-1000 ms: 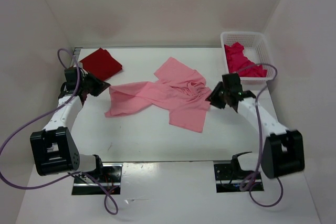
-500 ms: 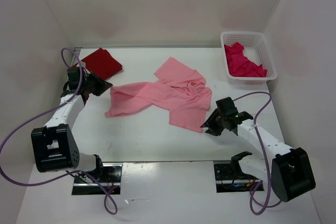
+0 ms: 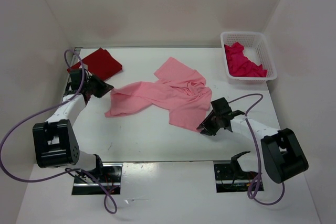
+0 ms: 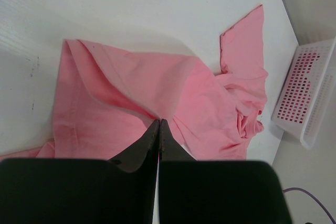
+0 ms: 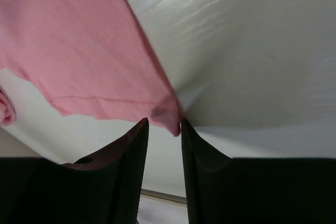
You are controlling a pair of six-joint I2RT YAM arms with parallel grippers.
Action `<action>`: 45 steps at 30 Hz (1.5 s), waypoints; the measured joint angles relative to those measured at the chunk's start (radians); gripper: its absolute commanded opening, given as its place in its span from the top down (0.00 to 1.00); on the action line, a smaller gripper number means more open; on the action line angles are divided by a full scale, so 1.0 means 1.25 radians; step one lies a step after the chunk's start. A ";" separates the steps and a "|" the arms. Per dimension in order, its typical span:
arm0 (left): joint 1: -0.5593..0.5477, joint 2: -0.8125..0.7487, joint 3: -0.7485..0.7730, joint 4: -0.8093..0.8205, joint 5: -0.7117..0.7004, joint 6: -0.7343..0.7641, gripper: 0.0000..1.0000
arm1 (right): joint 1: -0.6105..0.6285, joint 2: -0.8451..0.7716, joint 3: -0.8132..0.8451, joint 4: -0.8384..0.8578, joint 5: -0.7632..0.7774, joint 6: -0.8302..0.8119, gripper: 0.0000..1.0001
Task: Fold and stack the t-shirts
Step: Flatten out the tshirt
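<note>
The tabletop point(image 3: 157, 137) is carrying the light pink t-shirt point(image 3: 168, 95), lying crumpled at its middle, and the dark red t-shirt point(image 3: 101, 62), lying folded far left. The crimson-magenta t-shirt point(image 3: 241, 62) is sitting bunched in the basket point(image 3: 247, 34). The right pincer point(image 5: 164, 123), narrowly parted, is bracketing the light pink t-shirt's near corner. The left pincer point(image 4: 159, 122) is closed on the light pink t-shirt's left end, holding it raised.

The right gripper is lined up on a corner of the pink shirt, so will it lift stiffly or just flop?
Probably floppy: the pink shirt lies in soft folds and bunches, so lifted by one corner with the right gripper, the rest would likely hang and drag. It looks thin and light, so it may slide easily across the smooth table.
</note>
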 measured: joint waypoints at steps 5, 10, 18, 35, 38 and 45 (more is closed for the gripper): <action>0.000 0.006 0.000 0.005 0.000 0.000 1.00 | 0.001 0.026 0.005 0.025 0.003 0.007 0.85; -0.002 0.006 0.000 0.010 0.000 -0.003 1.00 | 0.002 0.025 0.011 0.017 0.034 0.007 0.97; -0.133 0.038 0.133 -0.098 -0.063 0.038 1.00 | 0.003 -0.058 0.250 -0.178 0.119 -0.079 1.00; 0.129 -0.096 0.807 -0.153 0.004 -0.103 1.00 | 0.004 0.181 1.819 -0.451 0.315 -0.432 1.00; 0.128 -0.101 0.910 -0.176 0.006 -0.108 1.00 | 0.004 0.152 1.802 -0.392 0.321 -0.450 1.00; 0.128 -0.113 0.936 -0.157 -0.010 -0.100 1.00 | 0.004 0.196 1.797 -0.286 0.356 -0.499 1.00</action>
